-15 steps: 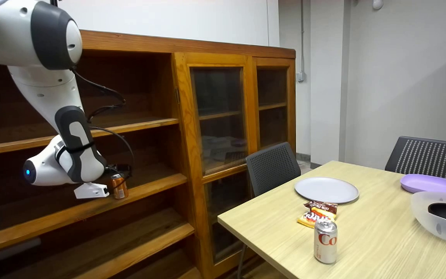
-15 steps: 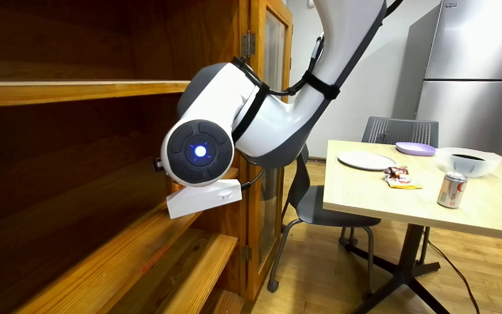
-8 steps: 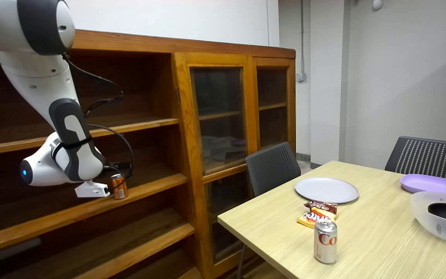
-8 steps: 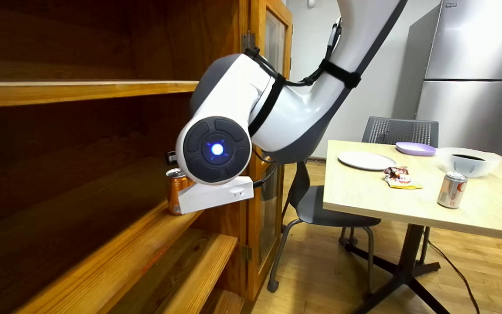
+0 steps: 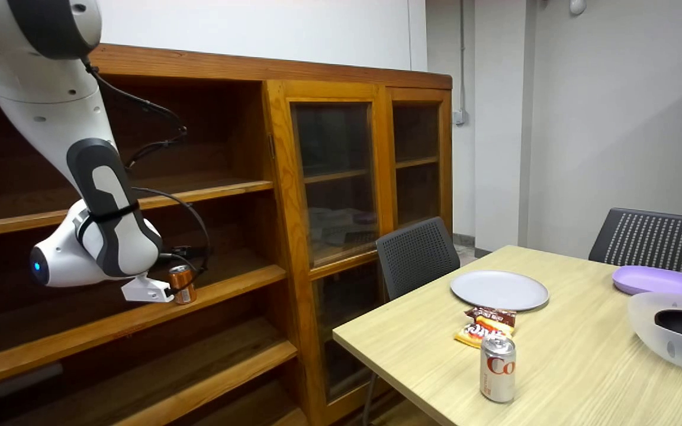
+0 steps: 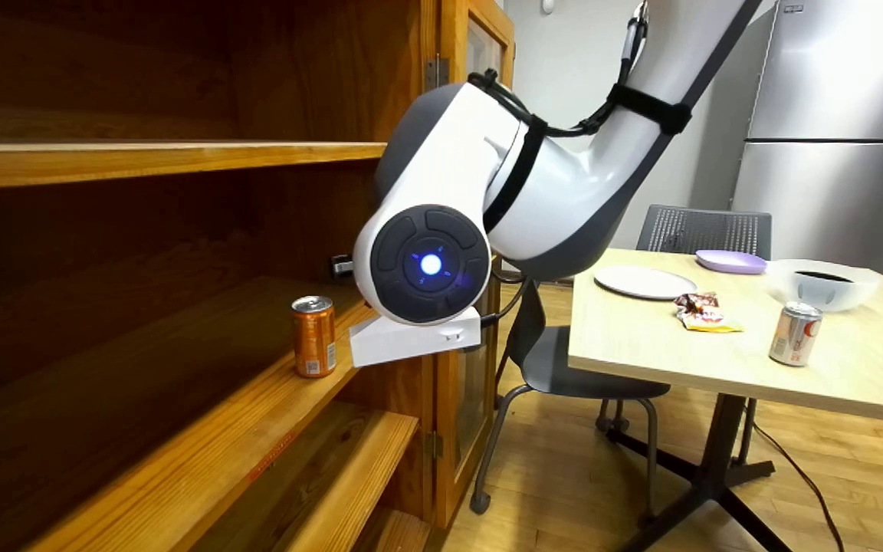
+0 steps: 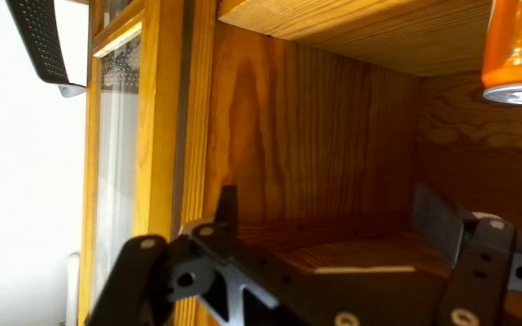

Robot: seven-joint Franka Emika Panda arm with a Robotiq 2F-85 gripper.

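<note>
My gripper [image 7: 324, 192] stands wide open in the wrist view, with nothing between its finger pads [image 7: 440, 222]. An orange can [image 6: 313, 337] stands upright near the front edge of a wooden shelf [image 6: 257, 414]. The wrist view is upside down: there the can [image 7: 519, 50] shows at the upper right with its lid downward, apart from the fingers. In an exterior view the gripper's dark end [image 5: 190, 252] shows just above the can [image 5: 181, 284]. Elsewhere only a small dark part of the gripper [image 6: 343, 266] peeks out behind the wrist, up and right of the can.
The cabinet's side wall [image 7: 306, 127] and glass door [image 5: 335, 183] stand close to the gripper. A grey chair [image 5: 418, 257] is between cabinet and table [image 5: 560, 272]. On the table are a white plate [image 5: 499, 290], snack packets [image 5: 489, 325], a silver can [image 5: 498, 370], a bowl [image 5: 652, 331] and a purple tray [image 5: 660, 280].
The wrist has moved right, away from the orange can in an exterior view, uncovering the can fully. The upper arm has shifted too. The can stands where it was.
</note>
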